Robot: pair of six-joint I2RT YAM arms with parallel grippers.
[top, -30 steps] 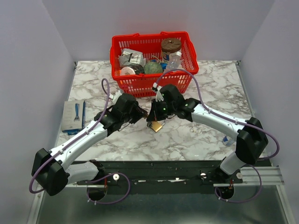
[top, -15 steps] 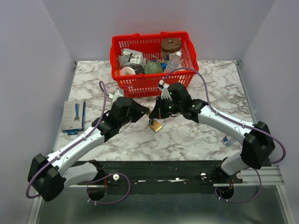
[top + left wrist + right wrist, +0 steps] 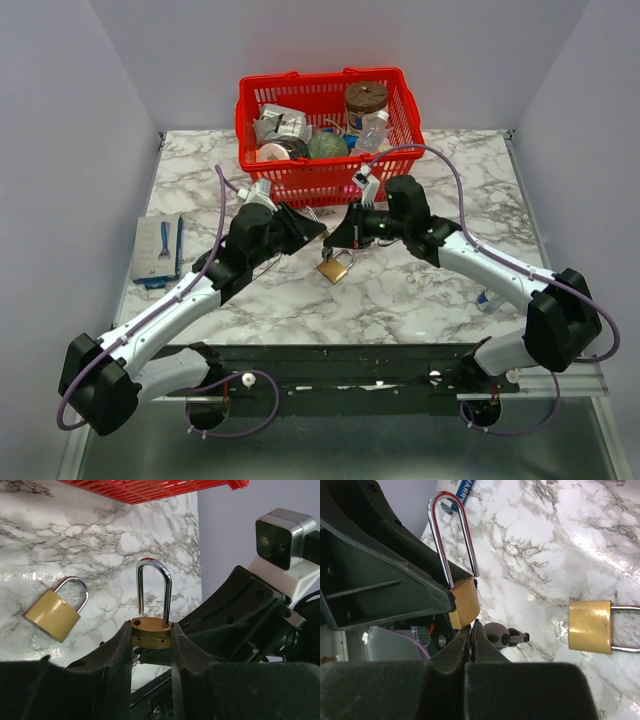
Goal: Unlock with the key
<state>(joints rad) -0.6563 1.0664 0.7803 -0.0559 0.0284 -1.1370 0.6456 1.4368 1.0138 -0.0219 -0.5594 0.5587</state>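
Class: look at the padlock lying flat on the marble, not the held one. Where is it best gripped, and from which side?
Take the lying padlock by its brass body, coming straight down from above with the fingers across its two straight side edges. It lies flat on the table, so its broad faces cannot be pinched, and the shackle is thin and rounded.

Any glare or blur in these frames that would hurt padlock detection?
Left wrist: held padlock sharp, bright glint along its shackle; glare patch on the marble table. Right wrist: table washed out by glare upper right; loose padlock crisp. Top external: even light, soft shadows, both padlocks tiny.
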